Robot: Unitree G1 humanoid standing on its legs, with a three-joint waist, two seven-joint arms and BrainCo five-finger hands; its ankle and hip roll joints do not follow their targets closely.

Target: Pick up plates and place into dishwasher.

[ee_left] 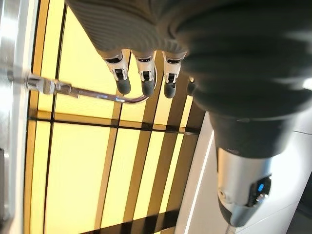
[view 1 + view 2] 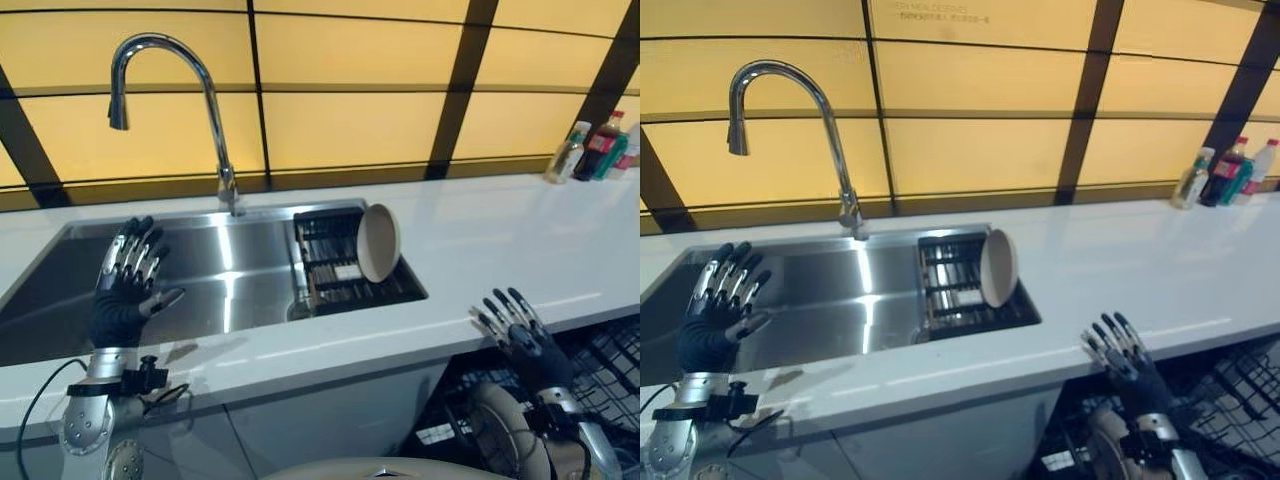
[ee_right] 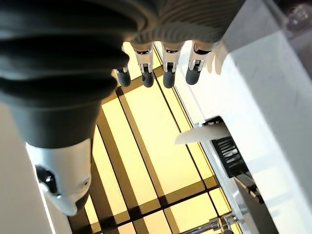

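Beige, one plate (image 2: 378, 243) leaned upright in the sink's drying rack (image 2: 345, 272), untouched. Both hands held nothing: left hand (image 2: 128, 283) spread over the basin, right hand (image 2: 518, 335) spread near the dishwasher rack (image 2: 600, 370); loading looked unfinished.

The robot's left hand (image 2: 125, 295), seen over the sink (image 2: 230, 290), wears a dark ribbed cover across its back and wrist, from which slim silver fingers (image 1: 146, 73) emerge, each banded in black and white and capped with a rounded dark tip. Its thumb (image 1: 243, 190) is a smooth silver-grey shell carrying a small blue light. Below the wrist, the silver-grey forearm (image 2: 88, 425) shows a ring of small screws on a round plate. The right hand (image 2: 525, 340), to the right of the sink, is built alike, its pale thumb (image 3: 66, 187) marked by dark recessed fasteners.
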